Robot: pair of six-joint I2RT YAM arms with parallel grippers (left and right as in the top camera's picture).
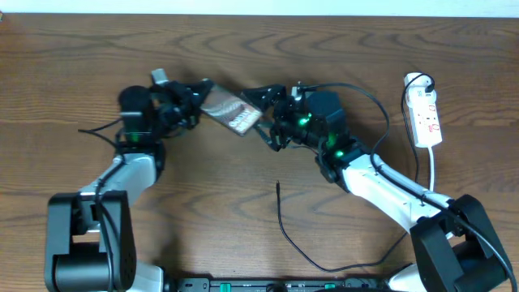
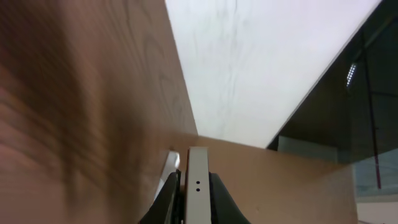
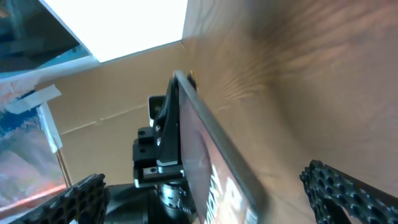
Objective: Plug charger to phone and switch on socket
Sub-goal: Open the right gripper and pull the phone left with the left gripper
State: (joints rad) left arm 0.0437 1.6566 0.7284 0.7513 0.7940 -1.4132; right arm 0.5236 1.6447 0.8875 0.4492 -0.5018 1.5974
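Left gripper (image 2: pixel 198 190) clamps the phone (image 1: pixel 231 112) by its left edge; right gripper (image 1: pixel 268 119) spread, gripping nothing. We judge the limp charger (image 1: pixel 280 217) best pinched just behind its tip.

Tilted phone (image 1: pixel 231 112); loose charger (image 1: pixel 279 208); socket (image 1: pixel 425 116) far right

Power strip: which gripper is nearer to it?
Right. The right gripper sits left of the power strip, at the phone's nearer end; the left gripper holds the phone's far end, further left.

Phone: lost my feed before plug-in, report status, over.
Left gripper shut on phone. Right gripper open around its other end. Charger loose on table, unplugged. Nothing in the way.
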